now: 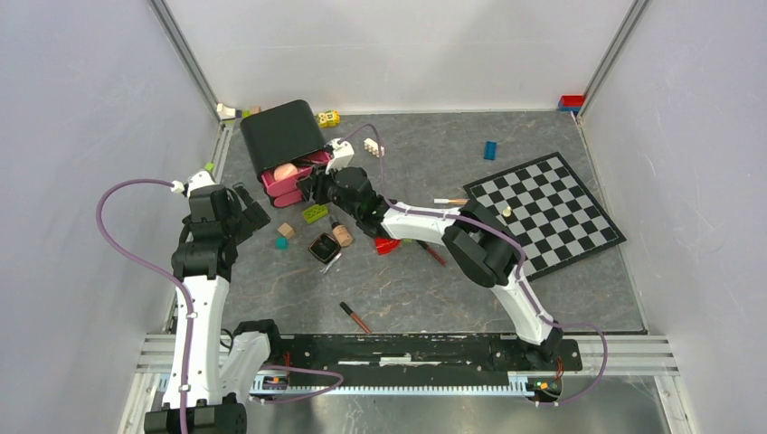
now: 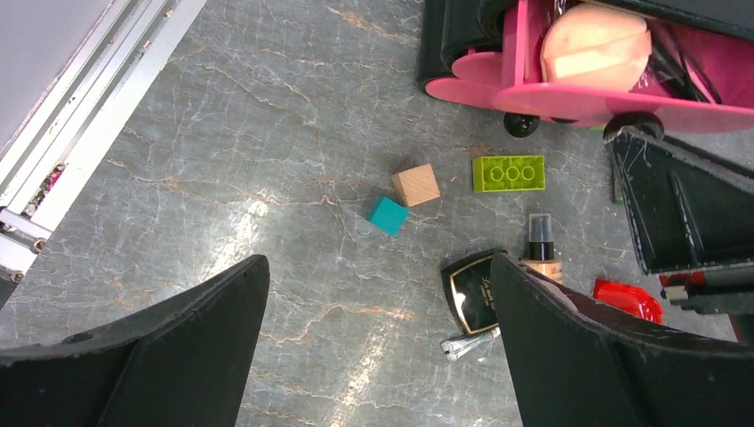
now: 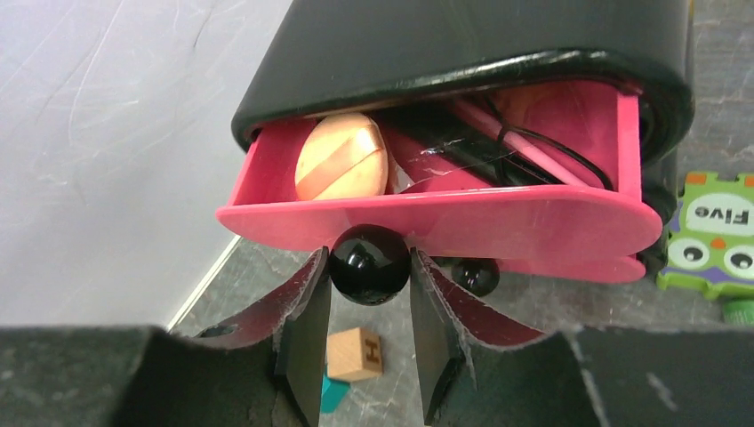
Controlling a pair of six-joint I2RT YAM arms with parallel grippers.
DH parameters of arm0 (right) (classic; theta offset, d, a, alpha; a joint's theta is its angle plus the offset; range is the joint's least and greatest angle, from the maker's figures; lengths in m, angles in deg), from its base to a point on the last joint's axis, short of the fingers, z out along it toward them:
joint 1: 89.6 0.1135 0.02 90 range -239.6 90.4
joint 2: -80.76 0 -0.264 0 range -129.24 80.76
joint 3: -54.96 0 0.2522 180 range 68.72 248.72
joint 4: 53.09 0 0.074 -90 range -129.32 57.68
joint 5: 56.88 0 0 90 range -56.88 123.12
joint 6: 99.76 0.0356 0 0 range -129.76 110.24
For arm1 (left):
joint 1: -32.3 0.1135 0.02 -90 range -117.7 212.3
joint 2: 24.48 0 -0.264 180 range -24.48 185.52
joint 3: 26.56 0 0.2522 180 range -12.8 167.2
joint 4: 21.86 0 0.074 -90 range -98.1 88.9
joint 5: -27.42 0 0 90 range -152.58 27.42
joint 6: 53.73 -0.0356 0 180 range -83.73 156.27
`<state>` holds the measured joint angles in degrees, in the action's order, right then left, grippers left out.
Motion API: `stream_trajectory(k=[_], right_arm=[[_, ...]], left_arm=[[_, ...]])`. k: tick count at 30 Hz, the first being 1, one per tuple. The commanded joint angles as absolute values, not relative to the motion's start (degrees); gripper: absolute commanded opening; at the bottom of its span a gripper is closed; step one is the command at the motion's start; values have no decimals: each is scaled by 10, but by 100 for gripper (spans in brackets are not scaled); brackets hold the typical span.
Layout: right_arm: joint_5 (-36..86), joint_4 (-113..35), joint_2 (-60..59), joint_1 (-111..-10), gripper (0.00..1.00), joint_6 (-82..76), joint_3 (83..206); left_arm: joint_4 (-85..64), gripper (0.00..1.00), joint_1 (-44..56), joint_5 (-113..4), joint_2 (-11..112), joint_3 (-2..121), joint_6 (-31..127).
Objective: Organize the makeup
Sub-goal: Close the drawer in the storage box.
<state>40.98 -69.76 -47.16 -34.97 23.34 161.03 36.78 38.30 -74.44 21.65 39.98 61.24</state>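
Two marks legible, one label too fine to read

The word "Five" stood in dark letters on the green, owl-eyed tile (image 3: 711, 236) lying on the desk at the right edge of the right wrist view. A dark letter "H" marked one face of the small wooden cube (image 3: 354, 354) low in that same view. In the left wrist view, gold script on the square black compact (image 2: 476, 292) could not be read.

Lab robot test cell. White panel walls (image 1: 81, 136), aluminium frame posts (image 1: 185, 50), grey stone-pattern table (image 1: 434, 289). Left arm (image 1: 203, 289), right arm (image 1: 493, 249) bolted on black rail (image 1: 407, 348) at near table edge, purple cables (image 1: 136, 182) looping off arms. Checkerboard (image 1: 547, 212), toy bricks (image 1: 489, 150) scattered on table.
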Motion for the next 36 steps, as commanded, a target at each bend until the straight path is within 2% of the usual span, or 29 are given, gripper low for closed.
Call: stream_trajectory(k=[1, 7, 25, 30, 36], right_arm=[[411, -784, -492, -356, 42, 191, 1676], [417, -805, -521, -357, 46, 165, 1711], [419, -816, -580, -370, 46, 167, 1771], [402, -838, -564, -378, 47, 165, 1753], [390, -887, -500, -379, 47, 153, 1672]], left_arm=[[351, 100, 384, -743, 209, 403, 603], [350, 100, 384, -744, 207, 402, 603], [349, 100, 384, -742, 207, 402, 603], [350, 100, 384, -742, 207, 402, 603], [350, 100, 384, -742, 207, 402, 603]])
